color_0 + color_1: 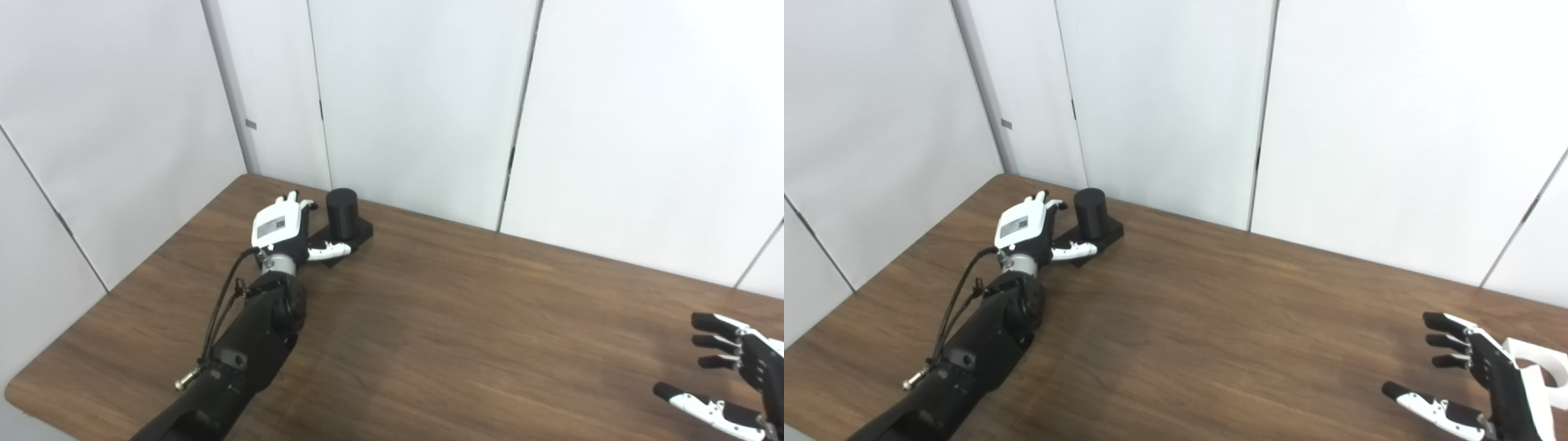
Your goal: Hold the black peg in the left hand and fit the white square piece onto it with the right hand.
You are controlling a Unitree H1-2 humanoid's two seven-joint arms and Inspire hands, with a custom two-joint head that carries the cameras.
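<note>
Two hands far apart on a brown table, the peg at the far left and the white piece at the near right.

The table [465,318] is wood-grained and backed by white wall panels [416,92]. The left arm [245,349] reaches to the far left corner, where the left hand [285,229] rests against the flat base of the black peg [342,212], thumb lying along the base's near edge; the peg stands upright, and the fingers do not grip it. The right hand [1476,383] hangs partly open and holding nothing, just beside the white square piece [1540,367], which lies with its round hole showing.
</note>
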